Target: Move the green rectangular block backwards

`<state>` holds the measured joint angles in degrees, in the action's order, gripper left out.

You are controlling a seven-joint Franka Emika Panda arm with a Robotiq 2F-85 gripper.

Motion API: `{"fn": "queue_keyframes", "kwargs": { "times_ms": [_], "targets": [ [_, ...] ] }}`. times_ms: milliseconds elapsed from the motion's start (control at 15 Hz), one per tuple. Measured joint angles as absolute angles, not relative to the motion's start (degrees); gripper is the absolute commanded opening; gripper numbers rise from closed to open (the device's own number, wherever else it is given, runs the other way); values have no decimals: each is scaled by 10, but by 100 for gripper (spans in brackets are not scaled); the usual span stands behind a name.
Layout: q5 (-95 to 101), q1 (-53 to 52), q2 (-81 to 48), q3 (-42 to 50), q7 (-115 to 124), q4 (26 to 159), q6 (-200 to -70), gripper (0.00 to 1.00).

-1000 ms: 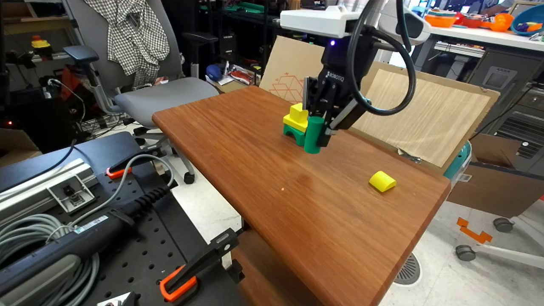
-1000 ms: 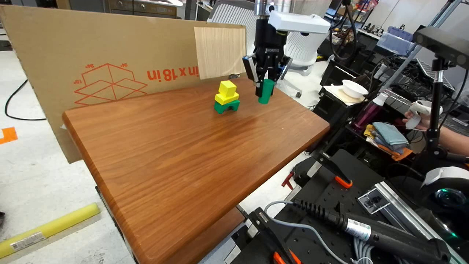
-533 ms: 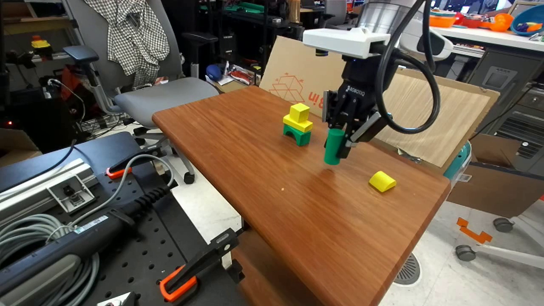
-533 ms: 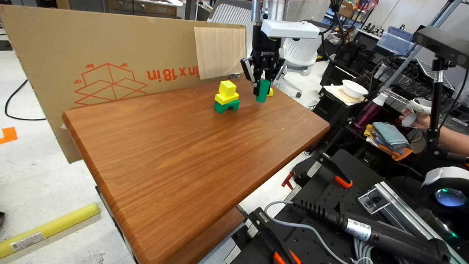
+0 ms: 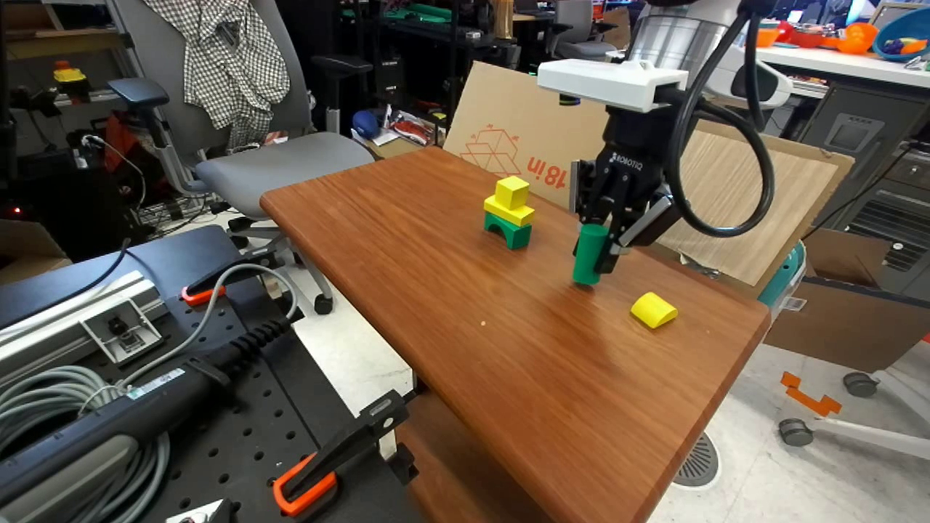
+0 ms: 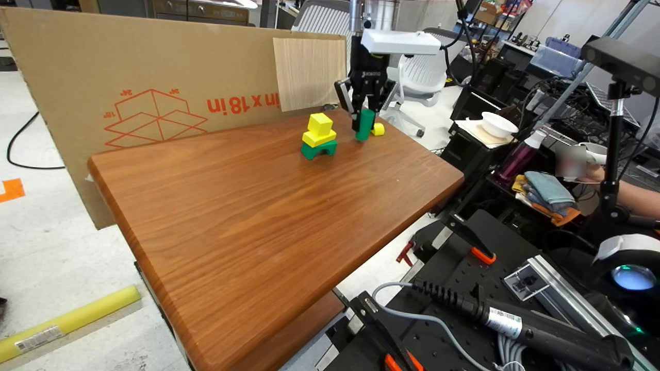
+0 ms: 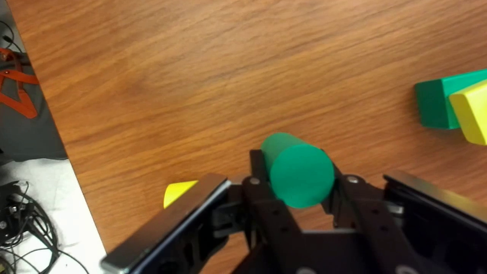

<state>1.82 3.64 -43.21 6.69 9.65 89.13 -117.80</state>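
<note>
In an exterior view, the black Robotiq gripper (image 5: 597,256) sat right of centre holding a plain solid-green, cylinder-shaped block (image 5: 589,254) — had to be the task's "rectangular" one, I reckoned, though it looked round to me. It was roughly upright, its bottom right down near the brown wood-grain tabletop (image 5: 508,356); couldn't tell if it touched. A yellow half-round block (image 5: 653,310) lay apart from it, more to the lower right.

In an exterior view, the stack of two yellow blocks on a green arch (image 6: 318,138) stood at upper centre, the cylinder-shaped block to its right with a gap between.

Wrist view: both dark fingertips (image 7: 257,165) hugged the block from either side, just below mid-frame — narrowed only to its width.

Progress-wise, the grab was done and the carry looked mostly done, though I couldn't tell which way "backwards" ran. What was left, I figured: seating it, letting go, backing off.
</note>
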Motion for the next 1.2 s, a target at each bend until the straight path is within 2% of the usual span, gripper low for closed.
{"fn": "queue_keyframes", "kwargs": {
  "times_ms": [67,133,200,267,533,600,933,1200],
  "targets": [
    [18,36,-435,67,97,888,-1178,9],
    [18,36,-439,67,97,885,-1177,59],
    [18,36,-442,67,96,882,-1176,60],
    [18,36,-444,67,96,879,-1175,66],
    [18,36,-451,67,96,868,-1161,96],
    [18,36,-451,67,96,866,-1161,99],
    [18,36,-440,67,88,868,-1161,100],
    [18,43,-380,65,50,936,-1165,100]
  ]
}}
